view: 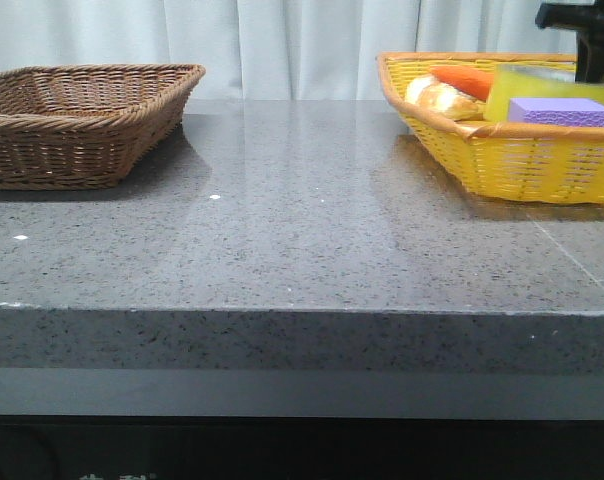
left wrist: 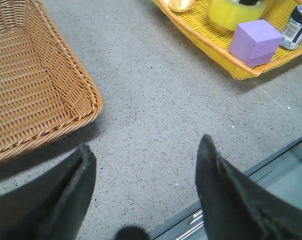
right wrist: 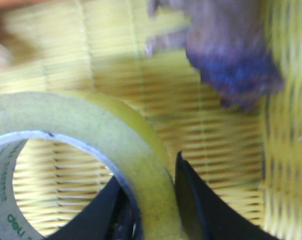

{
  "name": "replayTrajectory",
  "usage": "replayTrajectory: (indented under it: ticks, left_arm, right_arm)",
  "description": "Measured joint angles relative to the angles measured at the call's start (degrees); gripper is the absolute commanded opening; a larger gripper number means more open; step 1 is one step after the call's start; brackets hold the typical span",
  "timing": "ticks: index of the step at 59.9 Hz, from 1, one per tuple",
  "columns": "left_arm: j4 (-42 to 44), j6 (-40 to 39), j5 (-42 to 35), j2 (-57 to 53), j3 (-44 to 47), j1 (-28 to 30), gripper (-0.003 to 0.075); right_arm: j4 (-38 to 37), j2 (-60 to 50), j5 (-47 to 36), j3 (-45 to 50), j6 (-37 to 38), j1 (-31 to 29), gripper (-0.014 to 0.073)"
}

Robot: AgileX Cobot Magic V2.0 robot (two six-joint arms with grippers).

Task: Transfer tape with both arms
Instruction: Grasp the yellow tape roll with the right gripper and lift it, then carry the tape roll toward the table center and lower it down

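In the front view, the translucent yellow packing tape roll (view: 547,88) lies in the yellow wicker basket (view: 522,160), just below the black right gripper (view: 587,40), whose state is hidden here. The left wrist view shows the left gripper (left wrist: 146,165) spread over grey speckled worktop (left wrist: 156,100), the brown wicker basket (left wrist: 36,85) beside it and the tape well beyond. The right wrist view, blurred, shows the right gripper's fingers (right wrist: 191,200) straddling the roll's wall, seemingly pinching it.

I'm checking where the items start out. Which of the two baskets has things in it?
The yellow basket on the right: it holds the tape, a purple block and food. The brown basket on the left looks empty.
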Motion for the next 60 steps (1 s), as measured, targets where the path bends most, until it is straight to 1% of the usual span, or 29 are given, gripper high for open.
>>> replayTrajectory:
  ticks: [11, 21, 28, 43, 54, 60]
  left_arm:
    - [0.0, 0.0, -0.1, 0.0, 0.0, 0.0, 0.0420]
    - [0.0, 0.0, -0.1, 0.0, 0.0, 0.0, 0.0420]
    - [0.0, 0.0, -0.1, 0.0, 0.0, 0.0, 0.0420]
    - [0.0, 0.0, -0.1, 0.0, 0.0, 0.0, 0.0420]
    - [0.0, 0.0, -0.1, 0.0, 0.0, 0.0, 0.0420]
    - [0.0, 0.0, -0.1, 0.0, 0.0, 0.0, 0.0420]
  right_arm:
    - [-0.2, -0.4, 0.1, -5.6, -0.2, 0.7, 0.0183]
    - [-0.7, -3.2, 0.6, -6.4, -0.9, 4.8, 0.0183]
    - [-0.7, -5.2, 0.8, -6.6, -2.2, 10.4, 0.0183]
    - [-0.5, -5.9, 0.9, -6.6, -3.3, 25.1, 0.0183]
    - [-1.5, -4.6, 0.9, -6.6, -3.3, 32.5, 0.0183]
    - [-2.9, -2.8, 0.9, -6.6, -3.3, 34.9, 0.0183]
